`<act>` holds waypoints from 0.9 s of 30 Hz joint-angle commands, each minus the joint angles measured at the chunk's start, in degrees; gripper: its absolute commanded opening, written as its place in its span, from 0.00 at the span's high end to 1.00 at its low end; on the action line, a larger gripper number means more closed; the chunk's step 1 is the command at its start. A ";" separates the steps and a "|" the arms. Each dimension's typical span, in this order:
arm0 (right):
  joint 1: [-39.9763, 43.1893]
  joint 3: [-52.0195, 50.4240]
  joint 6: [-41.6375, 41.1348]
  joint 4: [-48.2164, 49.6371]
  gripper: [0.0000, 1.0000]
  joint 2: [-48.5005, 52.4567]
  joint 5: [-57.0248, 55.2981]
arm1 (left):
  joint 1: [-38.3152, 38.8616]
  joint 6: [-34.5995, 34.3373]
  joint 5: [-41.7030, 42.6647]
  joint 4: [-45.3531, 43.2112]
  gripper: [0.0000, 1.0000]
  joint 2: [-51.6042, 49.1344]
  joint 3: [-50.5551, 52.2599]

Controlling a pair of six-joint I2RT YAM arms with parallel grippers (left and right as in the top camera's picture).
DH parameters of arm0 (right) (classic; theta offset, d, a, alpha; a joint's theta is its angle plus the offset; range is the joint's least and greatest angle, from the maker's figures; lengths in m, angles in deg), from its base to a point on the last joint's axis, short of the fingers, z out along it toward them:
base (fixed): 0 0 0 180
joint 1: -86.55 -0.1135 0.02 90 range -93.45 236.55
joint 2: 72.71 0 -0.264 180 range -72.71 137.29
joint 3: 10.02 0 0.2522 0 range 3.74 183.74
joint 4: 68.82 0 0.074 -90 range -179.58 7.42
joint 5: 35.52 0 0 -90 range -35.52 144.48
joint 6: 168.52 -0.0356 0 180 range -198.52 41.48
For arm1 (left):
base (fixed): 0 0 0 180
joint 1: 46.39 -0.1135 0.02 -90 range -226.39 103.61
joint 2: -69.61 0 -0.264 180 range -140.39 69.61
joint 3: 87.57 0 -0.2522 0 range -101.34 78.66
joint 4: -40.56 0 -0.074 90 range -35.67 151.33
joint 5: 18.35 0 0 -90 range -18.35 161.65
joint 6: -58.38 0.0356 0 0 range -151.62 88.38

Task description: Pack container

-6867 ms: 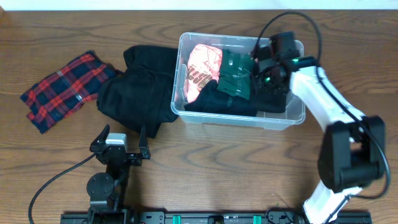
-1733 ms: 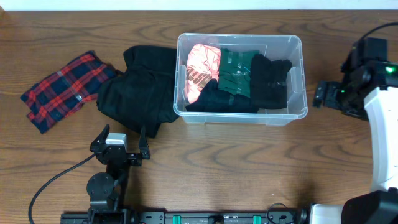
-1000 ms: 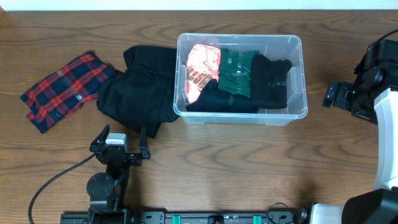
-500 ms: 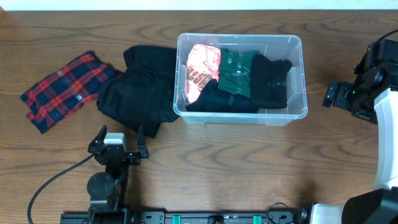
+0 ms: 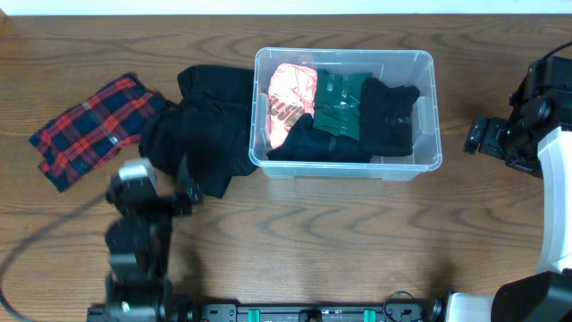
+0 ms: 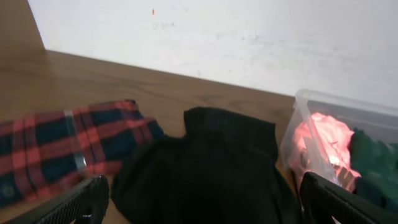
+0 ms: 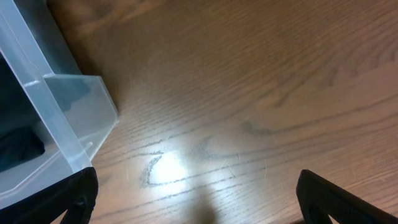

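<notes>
The container [image 5: 436, 107] is a clear plastic bin at the table's back centre. It holds a pink garment [image 5: 290, 97], a green one [image 5: 338, 103] and black clothes [image 5: 390, 118]. A black garment [image 5: 198, 132] lies heaped against its left wall, with a red plaid cloth [image 5: 88, 131] further left. My left gripper [image 5: 154, 176] hovers open just in front of the black heap, blurred by motion. In the left wrist view the gripper [image 6: 202, 208] spans the black garment [image 6: 224, 158], holding nothing. My right gripper [image 5: 483, 136] stands open and empty over bare wood right of the bin [image 7: 68, 118].
A white wall [image 6: 249, 37] runs behind the table's far edge. The left arm's cable [image 5: 27, 259] trails over the front left of the table. A black rail [image 5: 295, 313] lines the front edge.
My left arm has left its resting spot and swung up and left toward the black heap. The right arm, pulled back from the bin earlier, has held still for the last second.
</notes>
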 commanded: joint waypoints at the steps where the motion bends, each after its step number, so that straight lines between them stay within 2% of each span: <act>1: 0.15 0.83 -0.61 0.04 0.01 -0.57 -0.76 | -0.31 4.13 -1.27 3.54 0.02 -13.35 -12.94; 5: 0.15 0.83 -0.61 0.04 0.01 -0.57 -0.76 | -0.31 8.76 -0.02 22.86 0.02 -31.43 -35.30; 9: 0.15 0.83 -0.61 0.04 0.01 -0.57 -0.76 | -0.28 9.03 0.22 41.42 0.02 -47.08 -55.08; 11: 0.15 0.83 -0.61 0.04 0.01 -0.57 -0.76 | -0.28 8.83 3.06 45.24 0.02 -52.48 -60.11; 15: 0.15 0.83 -0.61 0.04 0.01 -0.57 -0.76 | -0.28 9.03 14.03 45.46 0.01 -58.01 -60.92; 17: 0.15 0.83 -0.61 0.04 0.01 -0.57 -0.76 | 0.04 8.96 17.07 45.44 0.35 -60.46 -60.61; 19: 0.15 0.83 -0.63 0.04 0.01 -0.57 -0.76 | 0.76 8.04 17.86 45.46 0.41 -62.40 -60.61; 23: 0.15 0.83 -0.61 0.04 0.01 -0.57 -0.76 | 3.30 7.69 17.84 44.76 0.71 -66.01 -60.61; 25: 0.15 0.83 -0.63 0.04 0.01 -0.57 -0.76 | 4.74 7.72 17.81 44.19 0.89 -67.43 -60.61; 26: 0.15 0.83 -0.61 0.04 0.01 -0.57 -0.76 | 5.44 7.72 17.79 43.85 0.94 -68.04 -60.61; 27: 0.15 0.83 -0.61 0.04 0.01 -0.57 -0.76 | 6.10 7.72 17.68 43.56 0.94 -68.65 -60.61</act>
